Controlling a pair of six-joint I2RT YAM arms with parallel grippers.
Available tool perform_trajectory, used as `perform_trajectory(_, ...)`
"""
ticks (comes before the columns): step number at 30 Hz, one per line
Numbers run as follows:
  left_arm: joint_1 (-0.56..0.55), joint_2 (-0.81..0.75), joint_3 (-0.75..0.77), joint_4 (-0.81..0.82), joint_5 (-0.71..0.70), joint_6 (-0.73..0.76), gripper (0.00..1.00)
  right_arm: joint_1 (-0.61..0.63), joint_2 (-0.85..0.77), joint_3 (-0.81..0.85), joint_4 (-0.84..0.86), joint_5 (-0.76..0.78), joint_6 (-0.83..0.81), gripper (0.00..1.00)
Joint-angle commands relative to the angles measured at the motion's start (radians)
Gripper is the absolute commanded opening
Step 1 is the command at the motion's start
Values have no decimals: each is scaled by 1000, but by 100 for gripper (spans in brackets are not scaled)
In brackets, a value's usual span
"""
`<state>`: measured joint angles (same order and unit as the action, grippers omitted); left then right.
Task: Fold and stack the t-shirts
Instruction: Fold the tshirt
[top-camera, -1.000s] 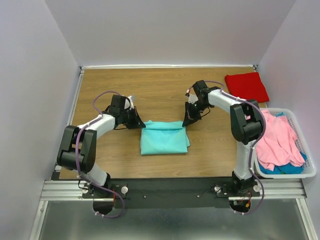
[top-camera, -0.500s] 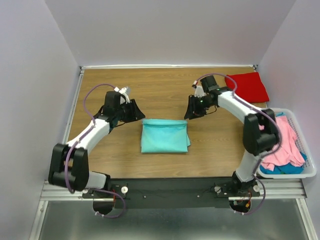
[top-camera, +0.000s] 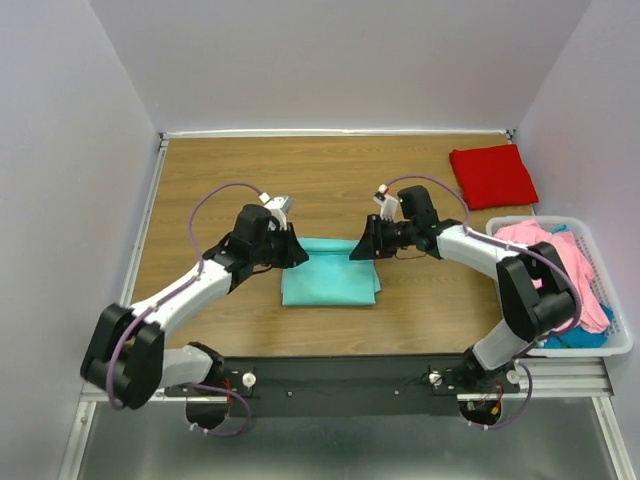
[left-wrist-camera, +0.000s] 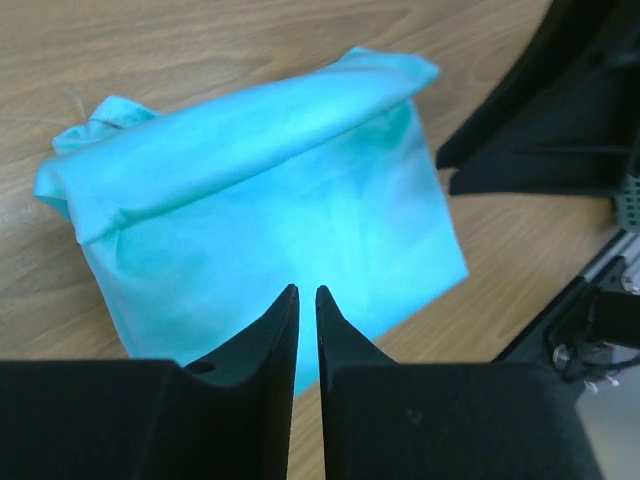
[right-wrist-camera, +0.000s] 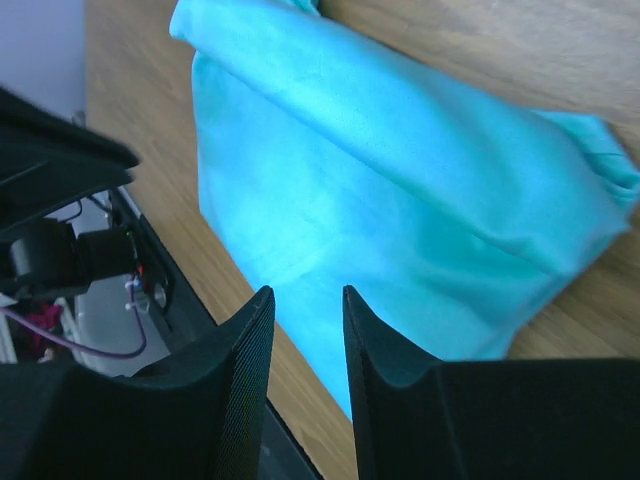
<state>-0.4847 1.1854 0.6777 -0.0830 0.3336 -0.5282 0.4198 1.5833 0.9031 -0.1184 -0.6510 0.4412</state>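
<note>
From above, we see a wooden table (top-camera: 220, 180) with an aqua-teal cloth t-shirt (top-camera: 330, 272) folded into a rectangle. It lies midway between the left and right edges, closer to the near edge. A bright red cloth t-shirt (top-camera: 492, 175), also folded, lies flat in the far right corner. At the right edge, toward the near corner, stands a white plastic basket (top-camera: 580, 353). It holds a crumpled pink cloth t-shirt (top-camera: 560, 265) that fills most of it and spills over the rim facing the table. A blue-teal cloth t-shirt (top-camera: 578, 336) shows beneath the pink one at the basket's near end. The left gripper (top-camera: 296, 250) is at the aqua-teal shirt's far left corner and the right gripper (top-camera: 358, 248) at its far right corner. From this height we cannot tell whether either touches the cloth.

In the left wrist view, the left gripper (left-wrist-camera: 306, 298) points down over the aqua-teal shirt (left-wrist-camera: 300, 190). Its two black fingers (left-wrist-camera: 270, 340) are parted by only a thin slit. We see nothing pinched in it, only the cloth lying beyond. The shirt's rolled upper fold runs across the picture, and bare wood shows around it.

In the right wrist view, the right gripper (right-wrist-camera: 305, 298) stands over the same shirt (right-wrist-camera: 400, 200). Its fingers (right-wrist-camera: 245, 380) are clearly apart and we see nothing held between them. The cloth fills only the upper part of the gap behind them, and the table shows at the left.
</note>
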Motion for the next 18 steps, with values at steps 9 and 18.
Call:
perform_trajectory(9,87,362,157,72,12,13,10,4,224,66,215,-32,22,39)
perform_trajectory(18,190,534,252,153,58,-61,9,-91,334,155,230,5,17,39)
